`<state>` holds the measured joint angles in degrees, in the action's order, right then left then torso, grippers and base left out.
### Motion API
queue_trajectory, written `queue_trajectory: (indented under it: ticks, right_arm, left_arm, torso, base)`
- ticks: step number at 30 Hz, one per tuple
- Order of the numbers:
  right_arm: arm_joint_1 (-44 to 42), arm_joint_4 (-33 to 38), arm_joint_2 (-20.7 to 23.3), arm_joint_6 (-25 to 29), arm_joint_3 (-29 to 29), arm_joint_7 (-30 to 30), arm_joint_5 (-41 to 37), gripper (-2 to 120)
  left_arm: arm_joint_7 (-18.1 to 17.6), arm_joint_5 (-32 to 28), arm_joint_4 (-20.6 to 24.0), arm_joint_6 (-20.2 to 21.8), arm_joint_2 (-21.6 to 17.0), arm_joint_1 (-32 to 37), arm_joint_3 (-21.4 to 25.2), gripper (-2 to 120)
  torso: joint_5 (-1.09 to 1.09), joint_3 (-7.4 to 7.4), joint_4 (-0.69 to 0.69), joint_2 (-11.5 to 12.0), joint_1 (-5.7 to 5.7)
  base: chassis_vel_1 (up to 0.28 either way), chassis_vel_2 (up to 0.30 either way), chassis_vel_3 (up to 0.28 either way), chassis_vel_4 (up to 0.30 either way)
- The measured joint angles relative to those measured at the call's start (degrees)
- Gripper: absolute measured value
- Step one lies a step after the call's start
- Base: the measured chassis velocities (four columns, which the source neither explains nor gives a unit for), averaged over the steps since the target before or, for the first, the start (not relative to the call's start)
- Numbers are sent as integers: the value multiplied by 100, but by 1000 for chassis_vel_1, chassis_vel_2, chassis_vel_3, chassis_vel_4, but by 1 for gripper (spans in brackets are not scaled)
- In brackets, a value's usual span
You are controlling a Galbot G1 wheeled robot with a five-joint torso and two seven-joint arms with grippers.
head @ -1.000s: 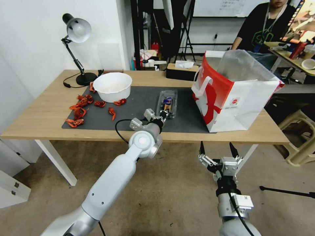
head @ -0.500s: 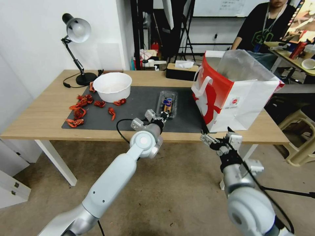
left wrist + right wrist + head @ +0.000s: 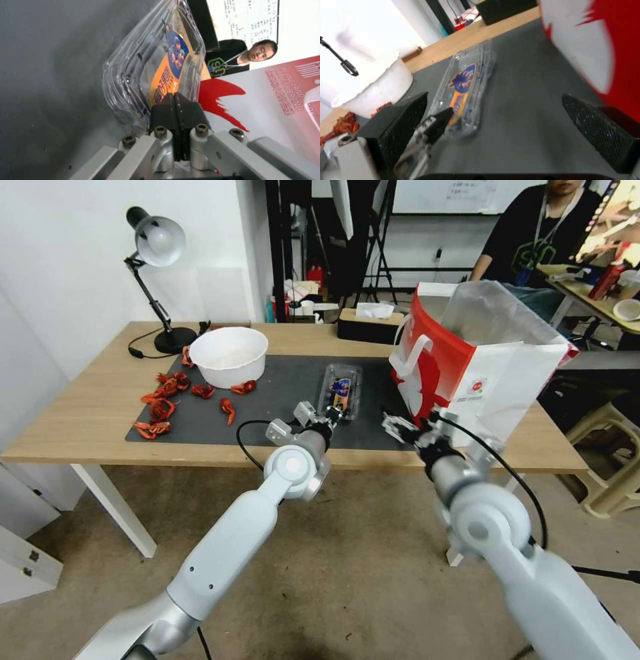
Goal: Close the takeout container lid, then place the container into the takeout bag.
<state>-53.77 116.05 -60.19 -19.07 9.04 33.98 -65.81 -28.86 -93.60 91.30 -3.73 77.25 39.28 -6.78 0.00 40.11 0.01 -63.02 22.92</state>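
So the left end effector (image 3: 176,110) has its two black fingers pinched tight together on the near edge of the small clear plastic clamshell takeout container (image 3: 341,390), right at the lip where the thin flange sticks out. From the left wrist view it looks like it's got the rim of the clear hinged lid (image 3: 173,57), the half with the orange and blue label, though I can't tell if it's clamping both halves or just the top one.

The right end effector (image 3: 400,427) is spread wide open with nothing in it, hovering low over the dark grey mat (image 3: 280,380) between the container and the big red-and-white paper takeout bag (image 3: 467,373).

The container lies flat on the mat on the wooden bench (image 3: 100,407), just left of the bag and well apart from the round white bowl (image 3: 229,356).

Handling guess: that thin clear plastic is light, flexy and slick, so it'll bow and twist if carried by one corner, and a hard squeeze could pop the lid or crush the container. I'd take it across the short sides, fingers on both walls near the middle, gentle pressure. The bag is soft paper with a plastic liner, so its mouth could fold in on contact.
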Motion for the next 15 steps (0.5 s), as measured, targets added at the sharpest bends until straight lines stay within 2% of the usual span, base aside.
queue_trajectory:
  ticks: [7, 10, 15]
  right_arm:
    - [917, -843, -270, 0, -454, 130, -334, 100]
    - [1387, -1464, -460, 11, -778, 138, -406, 100]
    - [1640, -1778, -570, 10, -967, 127, -445, 99]
  left_arm:
    - [2, 40, 1, -9, -3, -3, 3, 0]
    - [4, 58, 17, -12, -28, 3, 10, 0]
    - [5, 65, 30, -15, -43, 13, 18, 0]
  torso:
    - [-1, 0, 0, 0, 1]
    - [0, 0, 0, 0, 0]
    - [0, 0, -1, 0, 0]
  base:
    - [0, 0, 0, 0]
    - [0, 0, 0, 0]
    - [0, 0, 0, 0]
